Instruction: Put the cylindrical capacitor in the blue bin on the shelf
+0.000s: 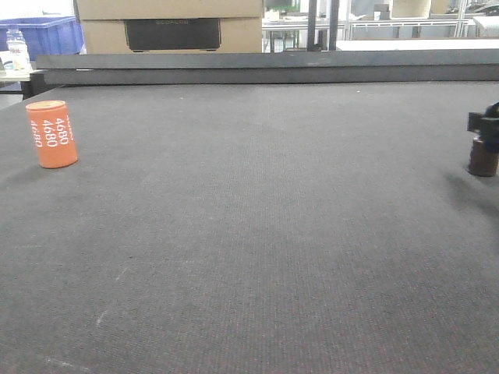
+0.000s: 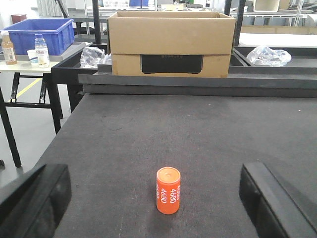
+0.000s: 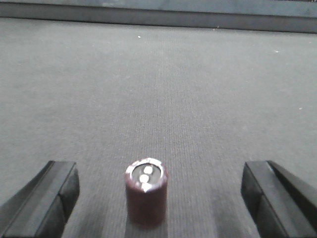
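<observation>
Right gripper [image 3: 158, 167] is wide open, holding nothing. The capacitor [image 3: 146, 193], a dark maroon cylinder with metal terminals on top, stands upright on the grey table [image 3: 163, 74] between the fingers [image 3: 47, 201], clear of both. Left gripper [image 2: 154, 169] is also wide open and empty. An orange cylinder [image 2: 168, 191] marked 4680 stands upright between its fingers [image 2: 275, 198], untouched.

The front view has both cylinders well apart: orange one [image 1: 52, 134] far left, capacitor [image 1: 483, 157] at the right edge under a bit of the right gripper [image 1: 486, 125]. Only the left wrist view shows the whole cardboard box [image 2: 171, 44], plus a blue crate [image 2: 42, 33] and bottles [image 2: 41, 49] on a side table. A shiny shelf [image 1: 405, 26] sits far behind.
</observation>
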Robot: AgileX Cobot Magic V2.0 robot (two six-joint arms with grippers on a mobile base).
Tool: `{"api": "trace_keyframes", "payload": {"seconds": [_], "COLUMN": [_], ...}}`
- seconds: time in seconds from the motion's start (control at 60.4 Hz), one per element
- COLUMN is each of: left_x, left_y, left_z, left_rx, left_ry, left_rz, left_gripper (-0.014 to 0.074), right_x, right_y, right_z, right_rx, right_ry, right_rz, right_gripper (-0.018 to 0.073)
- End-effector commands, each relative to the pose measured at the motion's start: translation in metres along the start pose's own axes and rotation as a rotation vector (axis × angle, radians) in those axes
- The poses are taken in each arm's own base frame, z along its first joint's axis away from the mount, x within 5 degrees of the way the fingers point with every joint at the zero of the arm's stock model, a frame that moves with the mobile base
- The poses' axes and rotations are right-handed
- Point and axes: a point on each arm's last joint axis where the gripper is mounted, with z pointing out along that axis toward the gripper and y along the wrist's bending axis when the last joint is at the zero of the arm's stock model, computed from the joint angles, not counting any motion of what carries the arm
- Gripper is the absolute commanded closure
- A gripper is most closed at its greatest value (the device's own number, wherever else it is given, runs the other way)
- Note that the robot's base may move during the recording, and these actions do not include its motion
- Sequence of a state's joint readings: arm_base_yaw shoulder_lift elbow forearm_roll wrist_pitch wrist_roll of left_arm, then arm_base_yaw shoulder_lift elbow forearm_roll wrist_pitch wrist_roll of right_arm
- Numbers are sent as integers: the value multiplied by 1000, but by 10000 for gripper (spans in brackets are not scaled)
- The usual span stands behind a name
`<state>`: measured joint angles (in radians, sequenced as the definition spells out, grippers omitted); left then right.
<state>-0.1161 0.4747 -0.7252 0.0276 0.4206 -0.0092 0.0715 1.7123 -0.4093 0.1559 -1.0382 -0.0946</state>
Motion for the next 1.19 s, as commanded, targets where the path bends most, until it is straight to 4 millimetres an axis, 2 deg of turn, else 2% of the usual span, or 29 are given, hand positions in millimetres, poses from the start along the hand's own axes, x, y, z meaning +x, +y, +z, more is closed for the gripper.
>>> {"api": "trace_keyframes", "payload": {"seconds": [0.0,0.199,0.397,0.729,0.844,1.01,1.06,1.176], "left_x": [-4,-4,-4,-4,-4,-4,-4,-3], "left_y": [-1,-1,-1,-1,-1,-1,-1,0], "left_z": [0,0,0,0,0,0,0,0], "left_rx": [9,9,9,9,9,9,9,-5], "left_ry": [-25,-25,-25,-25,-25,-25,-25,-21], "left_rz": [-7,-7,-7,-7,-7,-7,-7,25], "left_gripper": [-3,-3,-3,-3,-3,-3,-3,-3], "right_x": [0,6,12,33,33,31,30,22], "right_y": [-5,-9,-2,-1,-1,-1,-1,-2], "right_z": [13,35,49,63,63,63,63,61], "right_rx": [29,21,-43,-33,-33,-32,-32,-31], "right_ry": [-28,-10,-4,54,47,32,29,9], "right_rz": [5,-12,-49,-46,-46,-45,-45,-44], "right_gripper": [-9,-9,-9,-6,94,416,485,524]}}
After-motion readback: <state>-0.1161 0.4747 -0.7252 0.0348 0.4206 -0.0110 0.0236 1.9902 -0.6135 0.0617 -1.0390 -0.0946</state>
